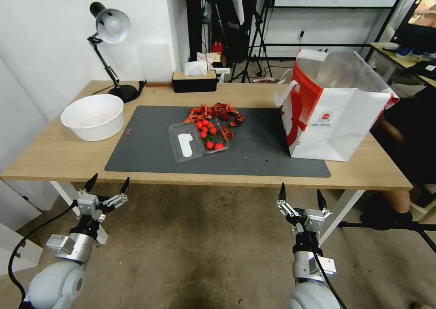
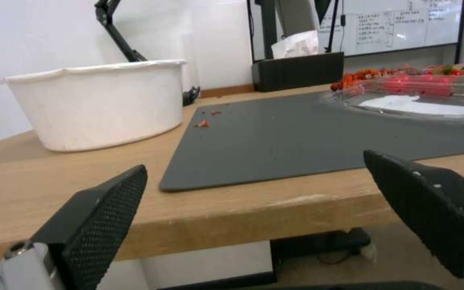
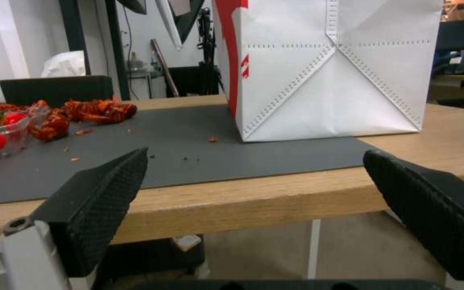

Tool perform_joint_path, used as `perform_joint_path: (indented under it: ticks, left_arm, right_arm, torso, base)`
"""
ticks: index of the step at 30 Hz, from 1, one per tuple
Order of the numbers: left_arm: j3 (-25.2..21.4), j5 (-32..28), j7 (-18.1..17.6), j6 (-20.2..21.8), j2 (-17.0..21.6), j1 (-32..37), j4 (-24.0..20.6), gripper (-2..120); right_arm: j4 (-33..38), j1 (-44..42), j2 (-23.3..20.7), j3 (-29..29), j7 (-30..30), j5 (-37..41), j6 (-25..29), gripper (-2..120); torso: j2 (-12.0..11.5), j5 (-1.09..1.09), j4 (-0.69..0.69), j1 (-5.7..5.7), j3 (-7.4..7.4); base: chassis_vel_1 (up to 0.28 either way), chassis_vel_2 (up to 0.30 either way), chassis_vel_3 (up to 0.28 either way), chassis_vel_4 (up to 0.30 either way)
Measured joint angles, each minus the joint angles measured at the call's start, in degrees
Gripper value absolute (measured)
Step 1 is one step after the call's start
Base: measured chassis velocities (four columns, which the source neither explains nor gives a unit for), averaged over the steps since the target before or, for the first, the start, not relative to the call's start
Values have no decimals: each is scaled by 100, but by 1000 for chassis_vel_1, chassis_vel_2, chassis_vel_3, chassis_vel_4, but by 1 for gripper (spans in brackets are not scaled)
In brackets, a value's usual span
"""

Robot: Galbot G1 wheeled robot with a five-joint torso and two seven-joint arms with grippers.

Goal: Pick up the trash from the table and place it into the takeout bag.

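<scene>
Left gripper (image 1: 109, 183): fingers spread, empty, below the table's near edge.
Right gripper (image 1: 301, 193): fingers spread, empty, just short of the same edge.
Table (image 1: 54, 156): one dark mat (image 1: 263, 150).
Trash: one clear open clamshell (image 1: 196, 140) with cherry tomatoes mid-mat, long axis left-right; red scraps (image 1: 217, 112) behind; one white bowl (image 1: 94, 117) far left.
Takeout bag (image 1: 338, 118): one, upright, right, mouth open upward.
Behind: one tissue box (image 1: 194, 81), one desk lamp (image 1: 111, 45).
</scene>
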Motion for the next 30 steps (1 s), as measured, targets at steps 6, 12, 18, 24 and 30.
perform_joint_path:
  ticks: [6,12,18,24,30]
  left_arm:
    - [-3,12,0,-1,-2,12,-9,100]
    - [-8,30,2,-1,0,2,-14,100]
    - [-7,30,5,0,1,-2,-16,100]
    - [-7,30,5,2,3,-4,-18,100]
    - [-6,30,5,5,5,-6,-20,100]
  right_arm:
    - [-7,0,-1,0,-1,0,10,100]
    - [-14,2,-4,5,-1,0,10,100]
    - [-15,2,-5,6,-1,0,11,100]
    - [-15,2,-5,8,0,-1,9,100]
    - [-15,2,-5,9,0,-3,7,100]
  torso:
    - [0,0,0,0,0]
    - [0,0,0,0,0]
    - [0,0,0,0,0]
    - [0,0,0,0,0]
    - [0,0,0,0,0]
  base:
    - [0,0,0,0]
    - [0,0,0,0]
    - [0,0,0,0]
    - [0,0,0,0]
    - [0,0,0,0]
